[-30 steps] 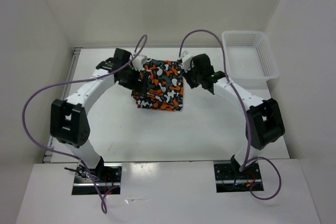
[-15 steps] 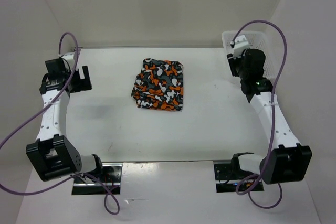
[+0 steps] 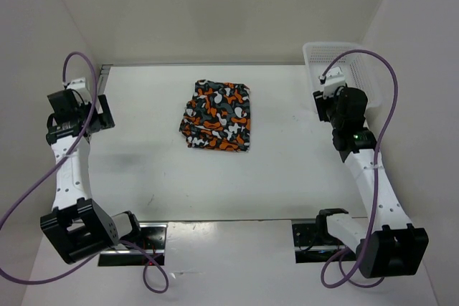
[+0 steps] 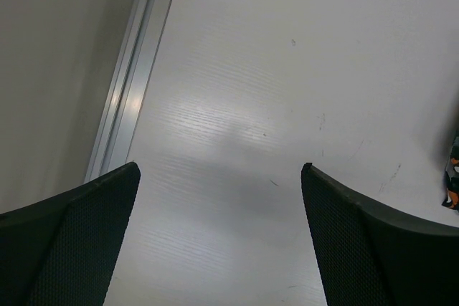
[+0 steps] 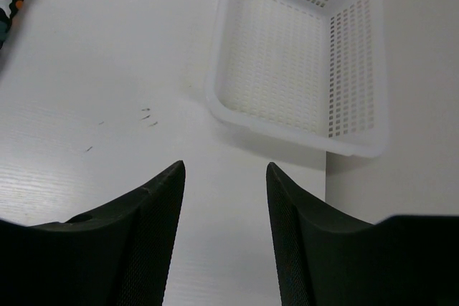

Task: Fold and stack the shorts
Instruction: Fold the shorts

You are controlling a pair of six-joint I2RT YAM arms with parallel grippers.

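Shorts point(image 3: 217, 116), folded, lie well left of the white mesh basket point(image 5: 219, 48). Right gripper point(image 5: 224, 177), jaws parted and empty, sits just beside the basket. Left gripper point(image 4: 220, 177), spread wide, is farthest from the basket, beyond the shorts.

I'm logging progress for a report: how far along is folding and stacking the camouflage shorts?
Done: the orange, black, grey and white camouflage fabric shorts lie folded in a compact bundle on the table. In hand: nothing; the left gripper and right gripper are open and empty, off to the sides. Left: seemingly little; the white plastic mesh basket is empty and no other shorts show.
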